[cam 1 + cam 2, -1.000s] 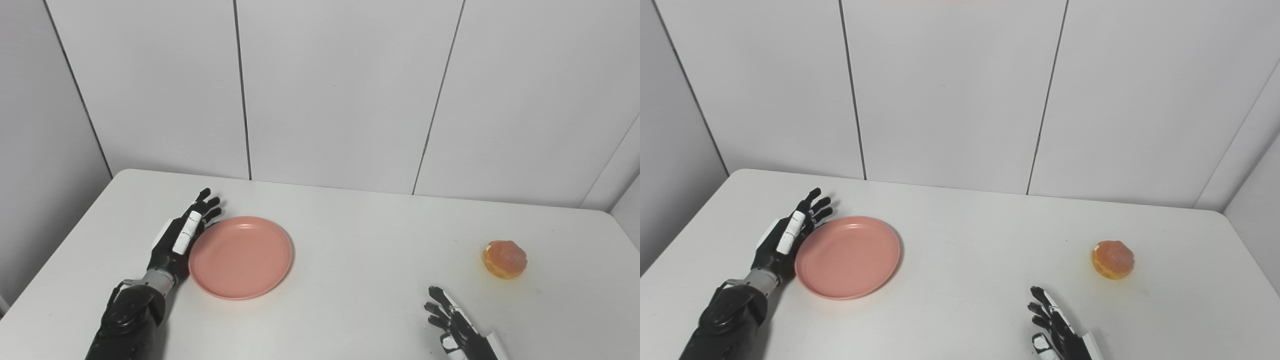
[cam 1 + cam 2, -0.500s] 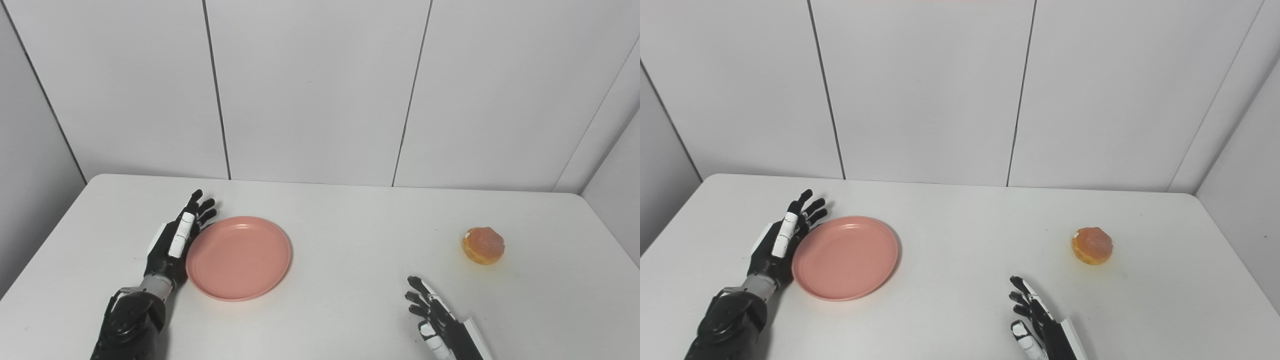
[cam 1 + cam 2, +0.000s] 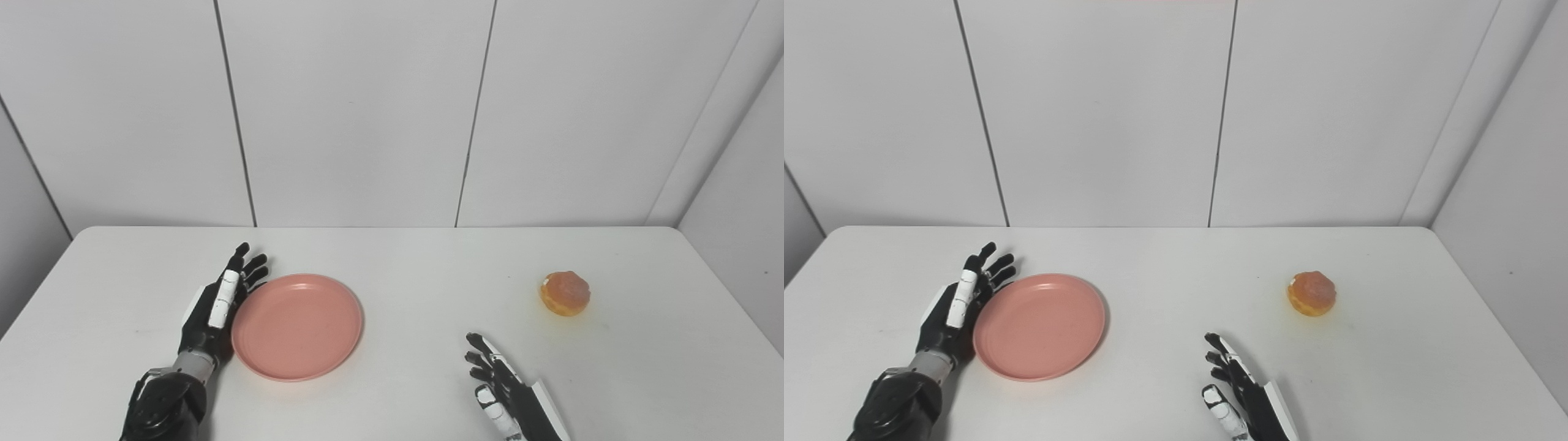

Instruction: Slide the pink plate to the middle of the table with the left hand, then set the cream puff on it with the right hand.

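Altogether, one pink plate [image 3: 297, 326], one cream puff [image 3: 565, 293] and two robot hands share the white table [image 3: 404, 269]. That plate is round, shallow and plain salmon-pink, with a low raised rim and nothing on it; it lies flat on the left half of the tabletop. Golden-brown and domed, the puff sits far off on the right side, well apart from the plate. On edge along the plate's left rim stands the left hand [image 3: 215, 305], fingers stretched apart, holding nothing. Near the front edge, the right hand [image 3: 499, 392] rests with fingers spread, also holding nothing, short of the puff.
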Controlling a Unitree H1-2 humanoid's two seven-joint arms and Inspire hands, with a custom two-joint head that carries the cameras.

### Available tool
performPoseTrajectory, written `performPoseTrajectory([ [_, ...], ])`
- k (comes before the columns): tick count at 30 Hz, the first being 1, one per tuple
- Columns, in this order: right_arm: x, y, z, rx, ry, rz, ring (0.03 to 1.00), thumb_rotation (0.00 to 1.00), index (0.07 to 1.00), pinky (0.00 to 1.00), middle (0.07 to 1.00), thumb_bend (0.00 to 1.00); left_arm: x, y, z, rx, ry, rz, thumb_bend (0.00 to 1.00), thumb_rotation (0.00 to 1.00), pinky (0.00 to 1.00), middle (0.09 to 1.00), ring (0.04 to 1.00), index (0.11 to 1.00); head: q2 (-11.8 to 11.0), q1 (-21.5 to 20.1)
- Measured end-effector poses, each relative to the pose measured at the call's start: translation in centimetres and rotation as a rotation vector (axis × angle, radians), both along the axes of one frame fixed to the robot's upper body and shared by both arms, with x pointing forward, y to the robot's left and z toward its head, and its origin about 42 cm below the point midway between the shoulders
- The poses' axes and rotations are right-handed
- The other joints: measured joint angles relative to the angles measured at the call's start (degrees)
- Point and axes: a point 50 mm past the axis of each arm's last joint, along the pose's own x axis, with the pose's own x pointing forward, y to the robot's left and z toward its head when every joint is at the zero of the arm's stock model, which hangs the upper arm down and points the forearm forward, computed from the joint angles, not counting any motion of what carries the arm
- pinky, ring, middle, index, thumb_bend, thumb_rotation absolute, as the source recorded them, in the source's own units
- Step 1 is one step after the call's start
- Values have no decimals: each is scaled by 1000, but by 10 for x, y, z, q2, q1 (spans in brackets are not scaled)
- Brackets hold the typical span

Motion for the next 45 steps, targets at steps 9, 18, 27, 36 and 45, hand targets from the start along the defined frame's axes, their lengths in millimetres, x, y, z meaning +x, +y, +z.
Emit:
performPoseTrajectory([
  [9, 0, 9, 1, 12, 3, 7, 906, 1000, 904, 868, 948, 881, -10, -37, 1, -58, 14, -39, 963, 872, 832, 861, 893, 948, 5, -18],
  [18, 0, 16, 2, 28, 17, 5, 912, 988, 905, 890, 957, 889, -16, -54, 1, -72, 21, -29, 986, 857, 820, 841, 869, 950, 9, -38],
  [27, 0, 21, 2, 26, 22, 8, 917, 996, 908, 891, 957, 879, -23, -73, 2, -115, 18, -21, 994, 886, 871, 862, 894, 969, 7, -65],
  [36, 2, 30, 3, 5, 9, -3, 911, 1000, 909, 887, 955, 884, -23, -74, 2, -122, 21, -30, 1000, 869, 871, 878, 901, 974, 2, -99],
  [45, 3, 37, 4, 32, 10, -7, 961, 971, 954, 948, 972, 853, -23, -71, 3, -129, 41, -13, 1000, 840, 833, 817, 877, 938, 3, -103],
])
